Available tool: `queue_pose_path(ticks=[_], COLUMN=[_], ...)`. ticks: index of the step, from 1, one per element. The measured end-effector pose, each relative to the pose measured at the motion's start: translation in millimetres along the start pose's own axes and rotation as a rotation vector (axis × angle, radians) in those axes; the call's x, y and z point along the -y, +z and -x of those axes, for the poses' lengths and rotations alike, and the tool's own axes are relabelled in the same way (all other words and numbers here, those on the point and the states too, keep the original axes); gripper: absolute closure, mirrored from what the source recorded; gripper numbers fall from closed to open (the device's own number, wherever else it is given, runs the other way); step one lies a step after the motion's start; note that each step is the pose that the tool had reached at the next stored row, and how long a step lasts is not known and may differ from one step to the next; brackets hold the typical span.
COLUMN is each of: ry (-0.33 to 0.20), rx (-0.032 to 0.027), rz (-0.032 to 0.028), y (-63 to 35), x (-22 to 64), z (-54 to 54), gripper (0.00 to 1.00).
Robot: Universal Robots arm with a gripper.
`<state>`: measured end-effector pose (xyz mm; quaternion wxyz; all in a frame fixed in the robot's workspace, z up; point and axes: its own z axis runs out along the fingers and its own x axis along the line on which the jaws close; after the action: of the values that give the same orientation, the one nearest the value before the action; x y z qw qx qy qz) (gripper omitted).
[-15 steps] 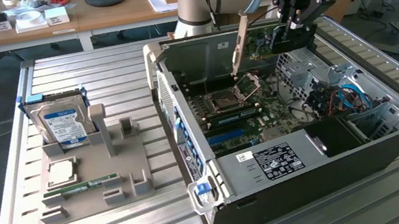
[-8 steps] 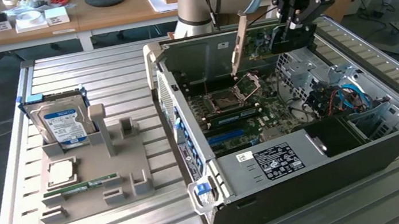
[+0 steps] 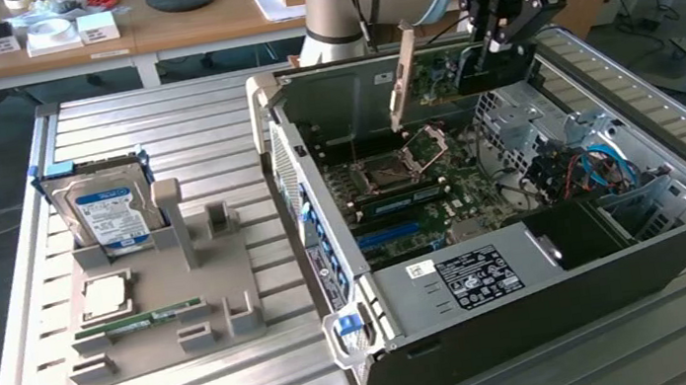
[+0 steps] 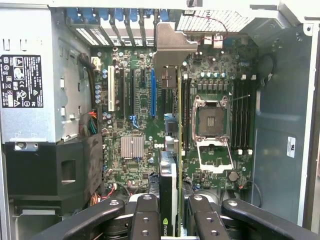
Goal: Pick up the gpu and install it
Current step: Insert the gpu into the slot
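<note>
My gripper [image 3: 500, 50] is shut on the gpu [image 3: 454, 73] and holds it upright, above the far end of the open computer case [image 3: 668, 239]. The card's metal bracket [image 3: 403, 75] hangs down over the motherboard [image 3: 417, 193]. In the wrist view the gpu [image 4: 172, 150] shows edge-on, clamped between my two black fingers [image 4: 145, 215], with its bracket [image 4: 172, 45] at the far end. It hovers over the motherboard [image 4: 135, 100], between the blue expansion slot [image 4: 153, 92] and the CPU socket [image 4: 212, 120].
The case's power supply [image 3: 473, 275] and cables [image 3: 579, 171] fill its near end. At the exterior view's left, a grey holder tray [image 3: 165, 355] carries a hard drive [image 3: 106, 209], a CPU [image 3: 105, 295] and a green memory stick [image 3: 141, 321]. A cluttered desk [image 3: 163, 32] stands behind.
</note>
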<state>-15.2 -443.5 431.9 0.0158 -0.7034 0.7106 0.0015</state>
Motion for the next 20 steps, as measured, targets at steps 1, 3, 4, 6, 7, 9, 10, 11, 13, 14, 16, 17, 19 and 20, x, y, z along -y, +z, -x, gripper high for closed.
queue_pose_path(ticks=[1, 3, 4, 6, 7, 9, 10, 11, 13, 14, 16, 17, 19, 20], ry=[0.0, 0.0, 0.0, 0.0, 0.0, 0.0, 0.0, 0.0, 0.0, 0.0, 0.0, 0.0, 0.0, 0.0], rx=[0.0001, 0.0004, 0.0004, 0.0001, 0.0001, 0.0001, 0.0003, 0.0001, 0.0001, 0.0001, 0.0, 0.0001, 0.0001, 0.0001], rz=[0.0, -0.0001, -0.0001, 0.0, 0.0002, 0.0007, 0.0011, 0.0015, 0.0024, 0.0028, 0.0038, 0.0042, 0.0051, 0.0055], y=[0.1, 0.5, 1.4, 4.6, 6.4, 10.0, 11.8, 13.7, 17.2, 19.0, 22.1, 23.6, 26.2, 27.3], x=[0.0, 0.0, 0.0, -0.1, -0.2, -0.3, -0.4, -0.4, -0.4, -0.5, -0.5, -0.5, -0.6, -0.6], z=[0.0, 0.0, 0.0, -0.1, -0.2, -0.2, -0.3, -0.3, -0.4, -0.5, -0.5, -0.6, -0.6, -0.6], gripper=[0.73, 0.73, 0.73, 0.73, 0.73, 0.73, 0.73, 0.73, 0.73, 0.73, 0.73, 0.73, 0.73, 0.73])
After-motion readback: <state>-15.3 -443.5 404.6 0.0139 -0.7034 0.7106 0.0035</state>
